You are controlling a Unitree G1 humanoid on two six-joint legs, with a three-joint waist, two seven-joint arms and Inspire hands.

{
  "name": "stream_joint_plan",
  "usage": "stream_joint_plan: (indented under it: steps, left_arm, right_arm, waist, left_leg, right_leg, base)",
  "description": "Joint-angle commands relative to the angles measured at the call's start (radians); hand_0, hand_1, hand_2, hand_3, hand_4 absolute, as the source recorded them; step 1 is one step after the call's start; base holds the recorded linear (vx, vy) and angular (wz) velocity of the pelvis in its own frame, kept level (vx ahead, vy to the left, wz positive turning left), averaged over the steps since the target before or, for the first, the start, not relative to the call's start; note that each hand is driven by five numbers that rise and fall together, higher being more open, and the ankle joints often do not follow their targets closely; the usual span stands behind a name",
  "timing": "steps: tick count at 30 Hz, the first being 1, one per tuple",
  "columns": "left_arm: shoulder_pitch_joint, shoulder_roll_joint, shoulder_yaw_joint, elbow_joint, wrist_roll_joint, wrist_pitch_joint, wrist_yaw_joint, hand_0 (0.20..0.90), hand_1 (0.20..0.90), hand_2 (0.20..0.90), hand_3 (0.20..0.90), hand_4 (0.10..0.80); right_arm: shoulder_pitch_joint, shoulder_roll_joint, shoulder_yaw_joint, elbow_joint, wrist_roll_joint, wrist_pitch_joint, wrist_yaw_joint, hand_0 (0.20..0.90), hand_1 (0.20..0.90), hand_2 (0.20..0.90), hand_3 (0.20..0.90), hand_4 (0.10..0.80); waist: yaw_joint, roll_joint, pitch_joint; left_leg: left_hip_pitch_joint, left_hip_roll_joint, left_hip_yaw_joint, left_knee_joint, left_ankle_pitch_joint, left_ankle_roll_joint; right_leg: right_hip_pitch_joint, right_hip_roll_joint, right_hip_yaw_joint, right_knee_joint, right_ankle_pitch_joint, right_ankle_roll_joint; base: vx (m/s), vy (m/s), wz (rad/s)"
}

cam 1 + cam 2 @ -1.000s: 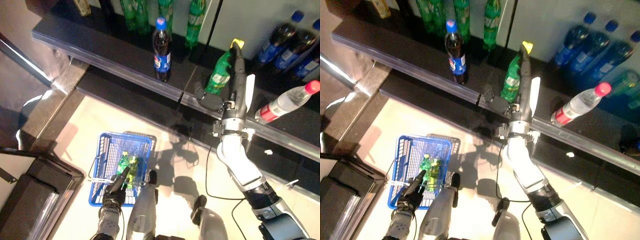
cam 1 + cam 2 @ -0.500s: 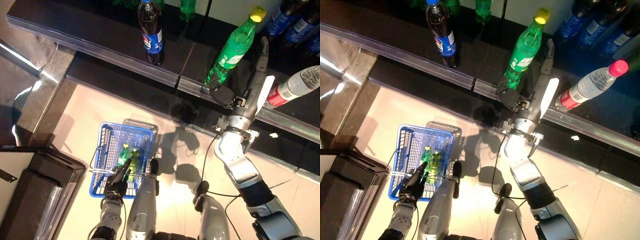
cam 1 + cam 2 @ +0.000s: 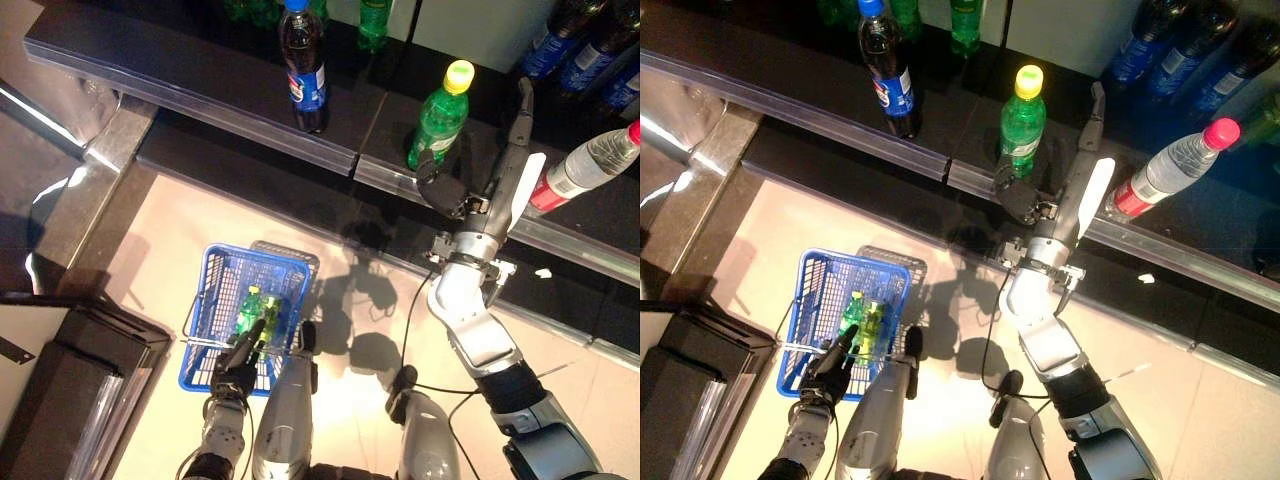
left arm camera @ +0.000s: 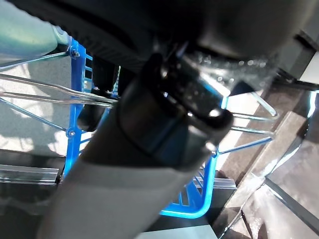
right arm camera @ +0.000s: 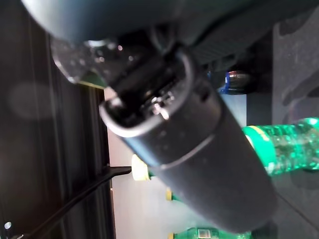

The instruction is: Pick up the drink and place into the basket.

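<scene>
The green bottle (image 3: pixel 438 118) stood upright on the shelf (image 3: pixel 200 80), the right hand (image 3: pixel 505 165) just at its three o'clock with fingers straight, gripping nothing, while the left hand (image 3: pixel 238 362) curled on the basket (image 3: pixel 215 290) handle, steadying it for the drop.

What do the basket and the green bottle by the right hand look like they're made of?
The basket looks like glossy blue plastic mesh with thin wire handles that glint like bare metal. The green bottle seems to be clear green plastic with a matte yellow cap; light passes through its body. It stands on the dark shelf beside the right hand.
</scene>
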Motion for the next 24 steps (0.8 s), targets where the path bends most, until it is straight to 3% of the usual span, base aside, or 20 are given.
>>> stream_joint_plan:
  steps: [1, 24]
  left_arm:
    - [0.156, 0.032, -0.048, -0.093, 0.051, -0.059, -0.046, 0.3, 0.3, 0.3, 0.2, 0.1]
    - [0.13, 0.041, -0.068, -0.101, 0.046, -0.054, -0.037, 0.3, 0.3, 0.3, 0.2, 0.1]
  right_arm:
    - [-0.114, -0.023, -0.058, -0.119, -0.058, -0.049, -0.021, 0.9, 0.9, 0.9, 0.9, 0.8]
    - [-0.178, -0.027, -0.119, -0.019, -0.01, -0.074, -0.093, 0.9, 0.9, 0.9, 0.9, 0.8]
  waist:
    - [0.001, 0.017, -0.012]
    - [0.006, 0.023, -0.012]
  left_leg:
    - [-0.044, 0.03, -0.077, 0.042, 0.042, -0.053]
    - [-0.08, 0.0, -0.076, 0.036, 0.011, -0.027]
  right_leg:
    - [0.022, -0.005, -0.004, -0.004, 0.039, -0.059]
    - [-0.062, -0.016, -0.008, 0.021, 0.056, -0.057]
  base:
    - [0.026, 0.014, 0.06]
    - [0.001, 0.002, 0.01]
